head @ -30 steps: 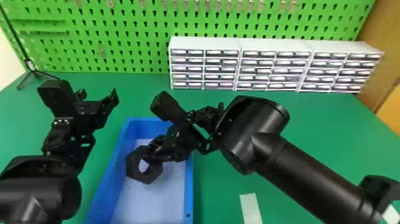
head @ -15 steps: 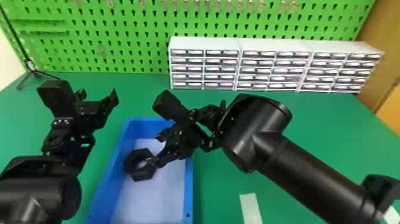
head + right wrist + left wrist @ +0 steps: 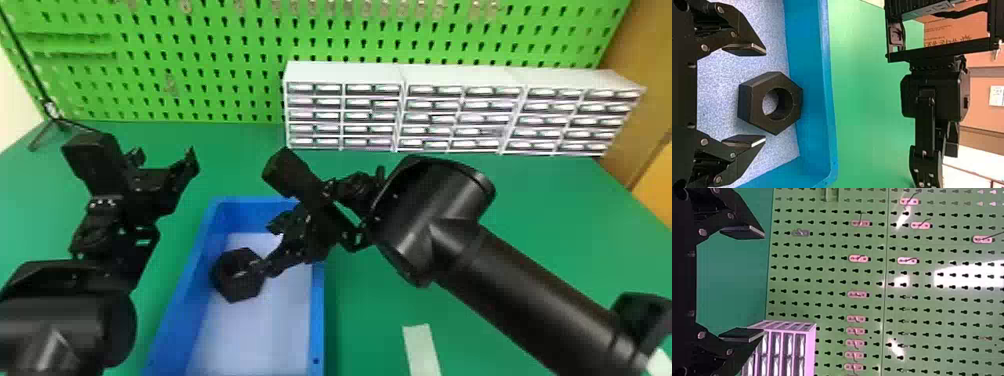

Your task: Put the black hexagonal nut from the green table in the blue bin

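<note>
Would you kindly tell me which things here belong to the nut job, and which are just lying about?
For the job:
nut, in the bin
bin
table
right gripper, open by the nut

Just about:
drawers
pegboard
white strip
idle left gripper

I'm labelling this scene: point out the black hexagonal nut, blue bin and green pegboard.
Black hexagonal nut [image 3: 756, 105]: right wrist view, face beside the hole.
Blue bin [image 3: 318, 320]: head view, rim on the right side.
Green pegboard [image 3: 828, 286]: left wrist view, perforated panel.
</note>
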Motion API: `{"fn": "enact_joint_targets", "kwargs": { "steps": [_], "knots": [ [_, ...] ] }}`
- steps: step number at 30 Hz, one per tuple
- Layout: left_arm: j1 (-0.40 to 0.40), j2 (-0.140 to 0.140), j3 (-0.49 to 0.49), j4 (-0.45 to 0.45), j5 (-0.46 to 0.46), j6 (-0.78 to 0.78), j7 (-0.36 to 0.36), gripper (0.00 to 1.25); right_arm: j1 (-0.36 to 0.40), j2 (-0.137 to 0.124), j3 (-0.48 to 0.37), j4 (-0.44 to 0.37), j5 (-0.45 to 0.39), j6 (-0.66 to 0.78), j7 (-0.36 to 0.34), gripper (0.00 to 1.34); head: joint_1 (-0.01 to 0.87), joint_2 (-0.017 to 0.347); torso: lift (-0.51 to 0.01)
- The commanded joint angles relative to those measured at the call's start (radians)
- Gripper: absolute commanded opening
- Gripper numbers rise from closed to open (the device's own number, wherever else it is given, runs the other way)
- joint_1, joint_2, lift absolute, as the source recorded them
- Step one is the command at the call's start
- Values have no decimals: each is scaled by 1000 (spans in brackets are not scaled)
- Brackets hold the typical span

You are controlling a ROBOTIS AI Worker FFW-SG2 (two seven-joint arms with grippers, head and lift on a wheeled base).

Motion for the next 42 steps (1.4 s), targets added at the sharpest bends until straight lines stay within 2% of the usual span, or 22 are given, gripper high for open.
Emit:
{"fn": "enact_joint_targets", "kwargs": {
  "steps": [1,7,12,19,27,33,37,42],
  "knots": [
    [1,0,2,-1,0,0,0,867,16,-3,-53,-23,-8,-1,3,858,686,28,-96],
    [1,0,2,-1,0,0,0,867,42,-2,-171,-33,-13,5,48,858,686,28,-96],
    [0,0,0,-1,0,0,0,867,81,3,-286,-33,23,-7,57,858,686,28,-96],
    [3,0,0,-1,0,0,0,867,148,32,-470,-27,122,-33,55,858,686,28,-96],
    [4,0,0,-1,0,0,-2,867,203,69,-651,2,174,-70,48,858,686,28,-96],
    [4,0,-2,-1,-3,0,0,867,251,86,-754,2,170,-116,-25,858,686,28,-96],
    [3,0,-2,-1,-3,0,0,867,291,116,-837,2,161,-169,-95,858,686,28,-96],
    [4,0,-3,-1,-6,0,0,867,337,129,-884,2,130,-240,-189,858,686,28,-96]
  ]
}}
